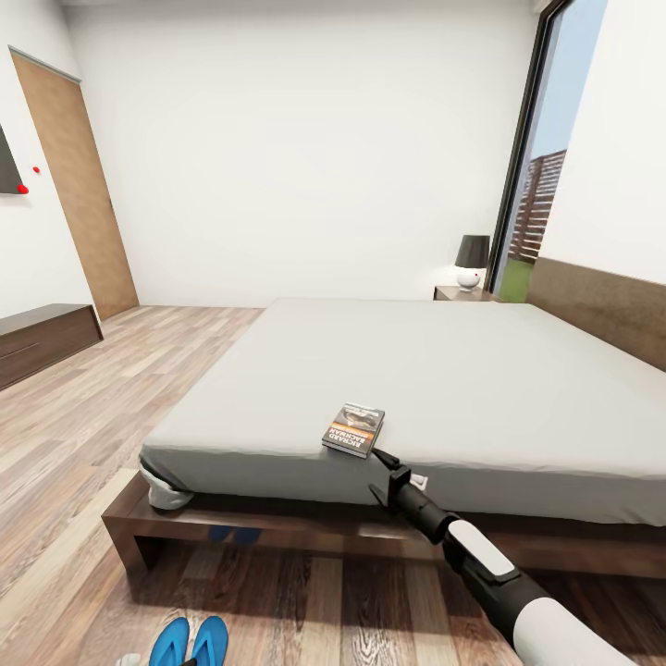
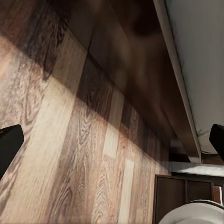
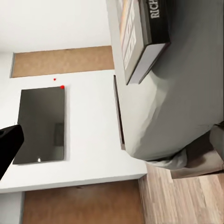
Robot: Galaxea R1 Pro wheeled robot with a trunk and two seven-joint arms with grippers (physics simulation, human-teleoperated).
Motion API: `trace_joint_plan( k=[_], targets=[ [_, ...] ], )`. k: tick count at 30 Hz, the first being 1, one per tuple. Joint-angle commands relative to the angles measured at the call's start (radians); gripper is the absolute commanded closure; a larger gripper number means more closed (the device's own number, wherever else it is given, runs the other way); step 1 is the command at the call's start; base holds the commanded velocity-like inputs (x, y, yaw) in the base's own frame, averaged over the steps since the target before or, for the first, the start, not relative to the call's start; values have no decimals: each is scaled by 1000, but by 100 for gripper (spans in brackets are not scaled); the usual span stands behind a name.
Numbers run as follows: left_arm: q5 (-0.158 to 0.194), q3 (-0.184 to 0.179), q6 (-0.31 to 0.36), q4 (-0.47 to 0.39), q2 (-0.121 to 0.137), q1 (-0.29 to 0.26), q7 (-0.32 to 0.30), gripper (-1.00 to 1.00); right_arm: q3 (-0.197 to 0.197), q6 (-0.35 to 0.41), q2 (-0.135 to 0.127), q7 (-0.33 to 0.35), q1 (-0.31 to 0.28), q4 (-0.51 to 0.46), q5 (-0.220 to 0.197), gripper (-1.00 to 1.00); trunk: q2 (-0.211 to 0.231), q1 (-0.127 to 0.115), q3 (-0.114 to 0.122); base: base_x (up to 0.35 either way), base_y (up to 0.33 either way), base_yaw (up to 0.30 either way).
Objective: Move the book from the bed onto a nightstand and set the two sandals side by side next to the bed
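The book [image 1: 354, 429], dark-covered with orange and white lettering, lies flat on the bed's grey mattress [image 1: 416, 370] near its front edge. My right gripper [image 1: 382, 475] is open just in front of the book, at the mattress edge, holding nothing. In the right wrist view the book [image 3: 140, 42] is close ahead, with one black fingertip [image 3: 8, 145] at the side. The two blue sandals [image 1: 191, 640] lie side by side on the floor before the bed's front left corner. My left gripper [image 2: 112, 140] is open over the wood floor beside the bed frame [image 2: 140, 70]. A nightstand [image 1: 462, 293] with a black-shaded lamp [image 1: 472, 260] stands beyond the bed.
A low dark dresser [image 1: 42, 340] lines the left wall under a black wall panel [image 1: 7, 166]. A brown door [image 1: 79, 185] is at the back left and a tall window [image 1: 546, 157] at the back right. Wood floor [image 1: 120, 388] lies left of the bed.
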Motion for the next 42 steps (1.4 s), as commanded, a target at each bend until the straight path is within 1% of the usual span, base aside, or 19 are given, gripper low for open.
trace_joint_plan(
  k=[1,4,9,15,42],
  targets=[
    [-2,5,10,0,0,0,-4,-100,-4,-6,0,-19,-1,1,-10,-100,0,0,-1,0,0,0],
    [-2,5,9,0,-1,0,-4,-100,-12,-19,1,-39,-1,2,-11,-100,0,0,-1,0,0,0],
    [-2,5,7,0,-1,0,-3,-100,-22,-67,9,-72,-2,2,-13,-100,0,0,-1,0,0,0],
    [-2,5,5,0,-7,-1,-3,-100,-27,-100,21,-87,-2,2,-13,-100,0,0,-1,0,0,0],
    [-3,6,9,0,-9,0,-2,-100,-34,-113,26,-102,-2,17,-12,-100,0,0,-1,0,0,0]
  ],
)
